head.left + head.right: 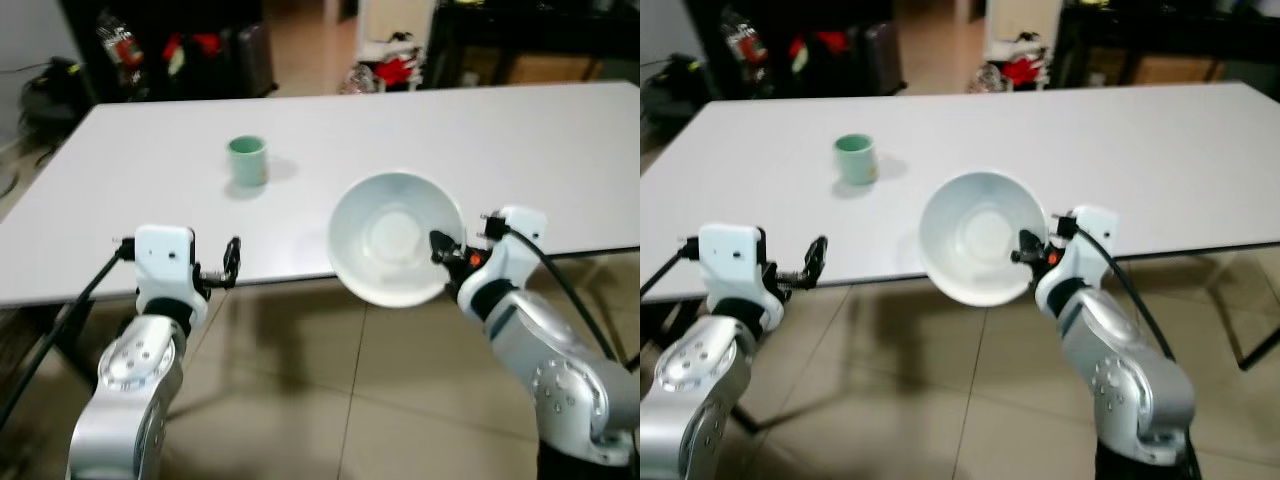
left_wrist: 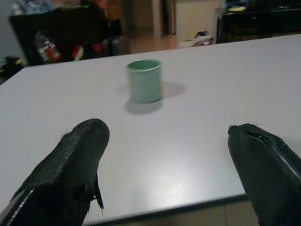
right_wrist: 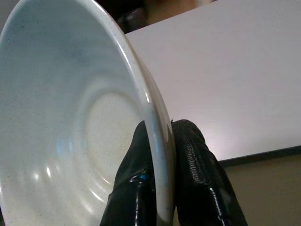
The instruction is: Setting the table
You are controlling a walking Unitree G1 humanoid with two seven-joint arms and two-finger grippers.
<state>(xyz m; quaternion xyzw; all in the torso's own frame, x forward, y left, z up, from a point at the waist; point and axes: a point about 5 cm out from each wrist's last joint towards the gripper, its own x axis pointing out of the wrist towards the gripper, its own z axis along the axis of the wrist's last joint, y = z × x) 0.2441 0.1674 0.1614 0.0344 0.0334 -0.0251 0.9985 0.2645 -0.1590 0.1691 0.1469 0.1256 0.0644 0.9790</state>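
A white bowl (image 1: 395, 238) hangs tilted over the near edge of the white table (image 1: 520, 150), its inside facing me. My right gripper (image 1: 441, 246) is shut on the bowl's rim (image 3: 157, 141), one finger inside and one outside. A small green cup (image 1: 247, 160) stands upright on the table, left of centre. My left gripper (image 1: 230, 262) is open and empty at the table's near edge, in front of the green cup (image 2: 145, 80) and well short of it.
Beyond the table's far edge stand dark furniture and bags (image 1: 180, 50) with red items. Tiled floor (image 1: 330, 400) lies below the near edge. A black table leg (image 1: 70, 330) runs under the left side.
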